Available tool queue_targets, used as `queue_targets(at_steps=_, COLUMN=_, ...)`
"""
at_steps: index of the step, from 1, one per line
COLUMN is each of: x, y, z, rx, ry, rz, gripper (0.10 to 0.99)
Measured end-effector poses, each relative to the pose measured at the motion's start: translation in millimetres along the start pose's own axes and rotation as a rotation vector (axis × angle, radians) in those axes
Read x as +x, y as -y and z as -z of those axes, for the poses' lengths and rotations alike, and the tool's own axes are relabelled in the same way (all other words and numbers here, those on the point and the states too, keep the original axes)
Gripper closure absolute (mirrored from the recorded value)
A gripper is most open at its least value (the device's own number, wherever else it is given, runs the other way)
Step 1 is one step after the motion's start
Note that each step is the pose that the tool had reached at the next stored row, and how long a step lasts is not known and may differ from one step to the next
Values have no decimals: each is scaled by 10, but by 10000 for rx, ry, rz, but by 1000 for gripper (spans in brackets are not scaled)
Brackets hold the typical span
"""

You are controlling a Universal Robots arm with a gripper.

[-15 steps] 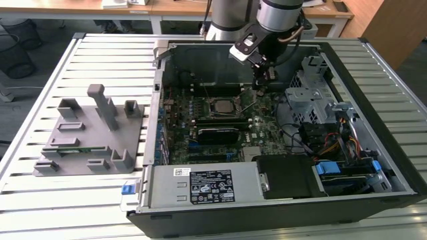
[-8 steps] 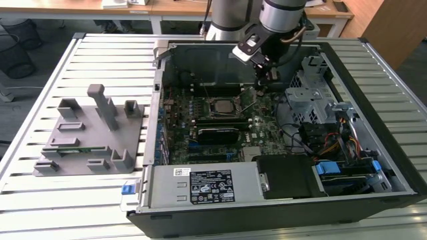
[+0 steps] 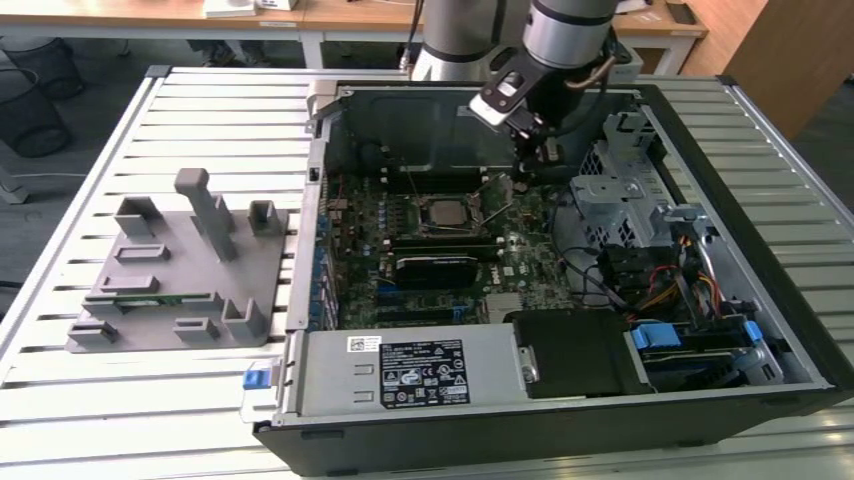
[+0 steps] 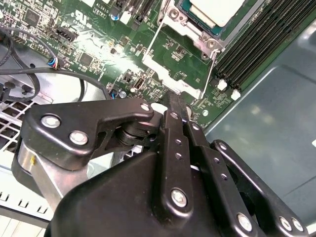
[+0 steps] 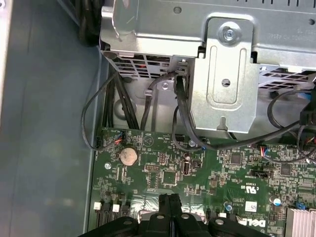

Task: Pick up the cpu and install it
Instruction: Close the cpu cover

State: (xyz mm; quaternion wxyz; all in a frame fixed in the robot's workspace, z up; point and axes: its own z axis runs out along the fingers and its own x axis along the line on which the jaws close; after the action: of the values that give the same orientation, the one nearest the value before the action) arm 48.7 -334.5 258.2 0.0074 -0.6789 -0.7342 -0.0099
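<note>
Nearest in the exterior view, the power supply (image 3: 400,370) carries a black printed label and a small white sticker, and a grey fixture (image 3: 180,265) sits on the slatted table (image 3: 134,400) to the exterior view's left of the open case (image 3: 534,440). The cpu (image 3: 447,213) lies in its socket mid-motherboard (image 3: 521,270), silver top up, with a bare metal frame (image 4: 180,59) just beside it. The gripper (image 3: 531,172) hangs just to the exterior view's right of the cpu, jaws pressed together on nothing, tips close over the board in both wrist views.
</note>
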Motion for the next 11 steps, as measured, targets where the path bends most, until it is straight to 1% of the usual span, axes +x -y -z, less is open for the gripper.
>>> queue_targets(at_steps=6, x=4, y=-34, z=-39, rx=0, ry=1, rz=-9, gripper=980)
queue_targets(at_steps=11, x=3, y=-39, z=-85, rx=0, ry=0, rz=-11, gripper=980)
